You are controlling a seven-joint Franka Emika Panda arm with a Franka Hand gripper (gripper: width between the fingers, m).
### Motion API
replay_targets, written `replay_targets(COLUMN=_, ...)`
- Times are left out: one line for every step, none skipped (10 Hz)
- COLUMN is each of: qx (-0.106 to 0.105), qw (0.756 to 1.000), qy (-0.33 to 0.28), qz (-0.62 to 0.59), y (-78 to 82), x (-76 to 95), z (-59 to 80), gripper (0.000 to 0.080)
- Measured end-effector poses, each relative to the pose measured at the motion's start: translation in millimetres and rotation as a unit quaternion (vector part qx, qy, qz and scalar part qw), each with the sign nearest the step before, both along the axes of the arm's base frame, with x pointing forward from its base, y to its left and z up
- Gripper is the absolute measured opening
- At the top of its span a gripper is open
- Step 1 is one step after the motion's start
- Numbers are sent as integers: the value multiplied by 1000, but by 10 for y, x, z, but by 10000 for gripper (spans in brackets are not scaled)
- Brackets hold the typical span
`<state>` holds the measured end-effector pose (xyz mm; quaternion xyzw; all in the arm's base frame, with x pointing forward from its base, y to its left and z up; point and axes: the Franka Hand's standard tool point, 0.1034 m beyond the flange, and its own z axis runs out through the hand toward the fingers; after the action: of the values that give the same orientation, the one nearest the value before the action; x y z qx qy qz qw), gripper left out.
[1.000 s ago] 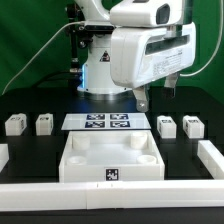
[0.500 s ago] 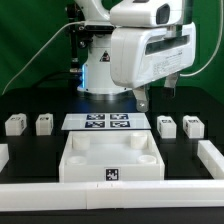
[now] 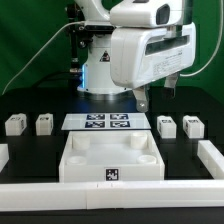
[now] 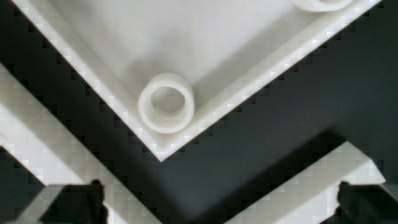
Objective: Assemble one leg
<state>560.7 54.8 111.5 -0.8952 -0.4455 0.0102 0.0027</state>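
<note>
Legs (image 3: 14,125) unmoved; socket (image 4: 166,103) in both views.

A white tray piece (image 4: 231,50) shows one corner over the black bench (image 4: 249,165). A round socket (image 4: 166,103) sits just inside that corner. The hand (image 4: 217,205) has its fingers spread wide.
</note>
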Motion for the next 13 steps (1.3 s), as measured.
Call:
replay_targets(qx=0, qw=1000, qy=2, qz=15, y=-22, x=-112, z=-52, gripper=650)
replay_targets(qx=0, qw=1000, qy=4, qz=24, y=-38, x=-241, z=-90, gripper=650)
replay_targets(qx=0, qw=999, qy=4, qz=49, y=-59, x=-372, z=-137, gripper=650)
replay_targets(qx=0, qw=997, qy=9, qz=76, y=-107, x=-522, z=-205, gripper=650)
replay_targets(qx=1, qw=995, qy=16, qz=100, y=-157, x=-616, z=-258, gripper=650)
replay_targets(qx=2, qw=991, qy=22, qz=130, y=-208, x=-687, z=-308, gripper=650)
replay_targets(qx=2, qw=990, qy=27, qz=137, y=-237, x=-725, z=-336, gripper=650)
replay_targets(qx=2, qw=991, qy=25, qz=131, y=-224, x=-706, z=-325, gripper=650)
replay_targets(qx=2, qw=991, qy=25, qz=131, y=-227, x=-708, z=-329, gripper=650)
replay_targets(qx=2, qw=991, qy=26, qz=131, y=-229, x=-710, z=-334, gripper=650)
replay_targets(qx=2, qw=991, qy=26, qz=131, y=-229, x=-712, z=-338, gripper=650)
replay_targets(qx=2, qw=991, qy=27, qz=131, y=-230, x=-715, z=-342, gripper=650)
replay_targets(qx=2, qw=991, qy=27, qz=131, y=-233, x=-716, z=-345, gripper=650)
